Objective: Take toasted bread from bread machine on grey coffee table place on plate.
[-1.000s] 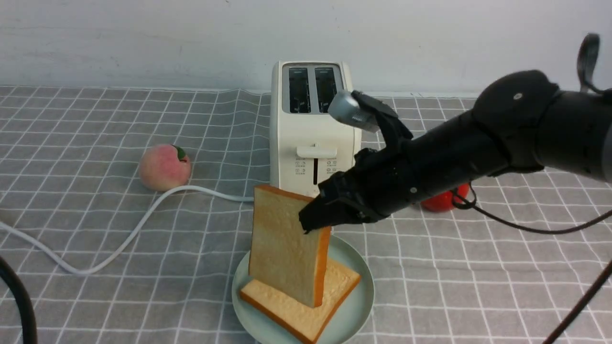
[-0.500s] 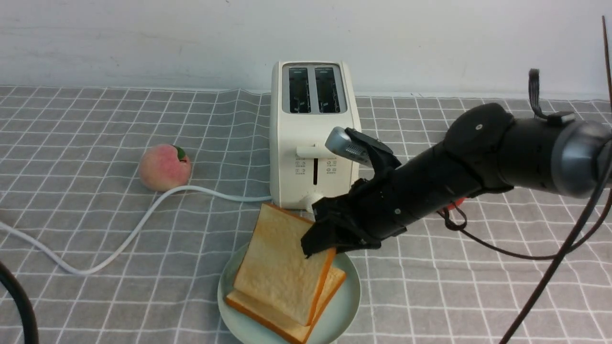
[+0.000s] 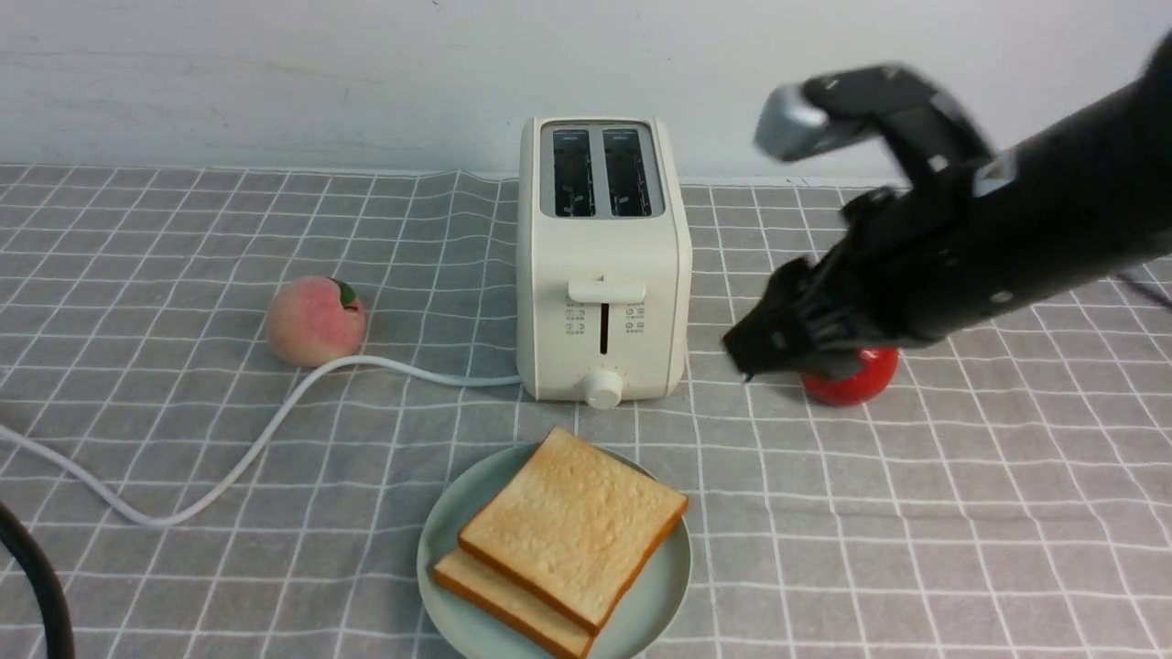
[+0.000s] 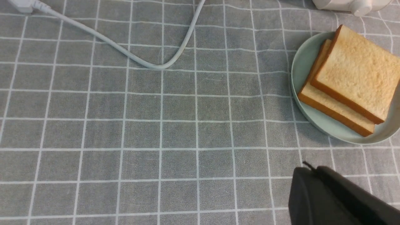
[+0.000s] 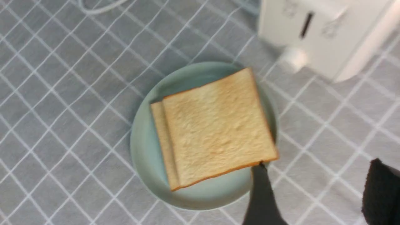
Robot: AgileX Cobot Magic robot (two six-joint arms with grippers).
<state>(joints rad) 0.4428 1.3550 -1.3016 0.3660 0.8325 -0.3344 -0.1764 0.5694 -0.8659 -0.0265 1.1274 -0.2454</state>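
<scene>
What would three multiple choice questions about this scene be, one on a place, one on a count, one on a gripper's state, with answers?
1. Where are the toast slices?
A) In the toaster
B) On the plate
C) Beside the peach

2. How many slices of toast are there?
A) One
B) Two
C) Three

3. How are the right gripper's fingers?
A) Apart, holding nothing
B) Closed on toast
C) Closed on the peach

Answers:
1: B, the toast slices lie on the green plate.
2: B, a lower slice's edge shows under the upper one.
3: A, the right wrist view shows a wide gap between the right gripper's fingers, with no toast between them.
</scene>
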